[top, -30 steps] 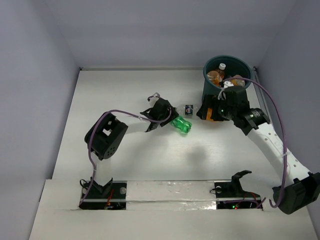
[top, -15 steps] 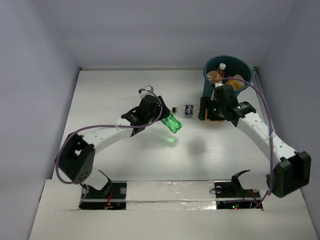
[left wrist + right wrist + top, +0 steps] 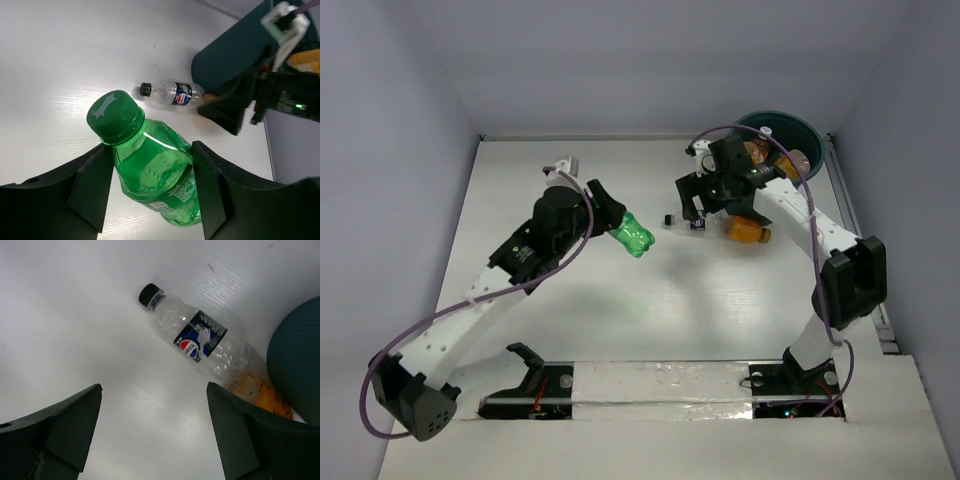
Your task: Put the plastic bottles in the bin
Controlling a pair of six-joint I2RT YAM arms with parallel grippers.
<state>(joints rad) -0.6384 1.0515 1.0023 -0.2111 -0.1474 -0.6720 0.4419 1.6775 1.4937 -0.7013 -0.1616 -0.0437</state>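
My left gripper (image 3: pixel 613 226) is shut on the green bottle (image 3: pixel 634 238) and holds it in the air over the table's middle; in the left wrist view the green bottle (image 3: pixel 150 170) fills the space between the fingers. My right gripper (image 3: pixel 696 210) is open and empty, just above the clear bottle with the dark label (image 3: pixel 677 222), which lies on the table (image 3: pixel 200 337). An orange bottle (image 3: pixel 748 232) lies beside it, next to the teal bin (image 3: pixel 810 130). Orange bottles (image 3: pixel 754 150) show inside the bin.
The right arm crosses in front of the bin and hides part of its rim. The bin wall (image 3: pixel 297 355) stands close to the right of the right gripper (image 3: pixel 155 440). White walls enclose the table on three sides.
My left arm has stretched out and raised the green bottle off the table. My right gripper has swung left, away from the bin, to over the clear bottle.
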